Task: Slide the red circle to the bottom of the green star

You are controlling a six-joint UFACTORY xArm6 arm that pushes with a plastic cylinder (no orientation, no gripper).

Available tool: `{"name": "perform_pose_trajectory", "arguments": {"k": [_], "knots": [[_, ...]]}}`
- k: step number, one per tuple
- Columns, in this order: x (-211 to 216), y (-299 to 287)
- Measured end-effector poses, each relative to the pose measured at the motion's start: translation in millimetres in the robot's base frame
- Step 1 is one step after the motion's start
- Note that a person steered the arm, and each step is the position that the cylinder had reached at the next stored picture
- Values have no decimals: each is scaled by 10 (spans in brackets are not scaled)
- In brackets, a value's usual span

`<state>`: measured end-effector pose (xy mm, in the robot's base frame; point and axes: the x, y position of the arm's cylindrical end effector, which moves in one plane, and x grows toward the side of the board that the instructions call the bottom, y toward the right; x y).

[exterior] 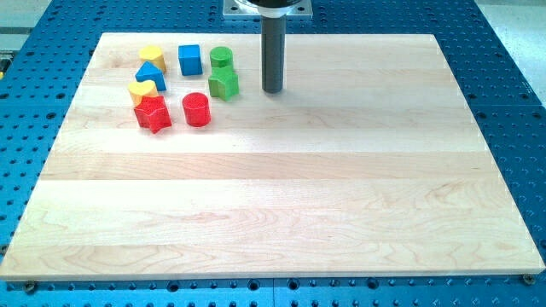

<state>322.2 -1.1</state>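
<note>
The red circle point(196, 109) lies on the wooden board at the upper left. The green star point(223, 83) sits just above and to the right of it, a small gap between them. My tip point(272, 89) rests on the board to the right of the green star, clear of it, and up and to the right of the red circle. The rod rises straight to the view's top.
A green cylinder point(221, 58) stands right above the star. A blue cube point(189, 60), a yellow block point(152, 57), a blue block point(151, 76), a yellow block point(142, 90) and a red star point(153, 113) cluster to the left. The board's top edge point(358, 36) is near.
</note>
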Motion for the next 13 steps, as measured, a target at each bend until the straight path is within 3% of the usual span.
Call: {"name": "perform_pose_trajectory", "arguments": {"k": [4, 5, 6, 7, 10, 13], "knots": [[5, 62], [406, 16], [945, -573], [998, -1402], [1005, -2475], [812, -2113]]}}
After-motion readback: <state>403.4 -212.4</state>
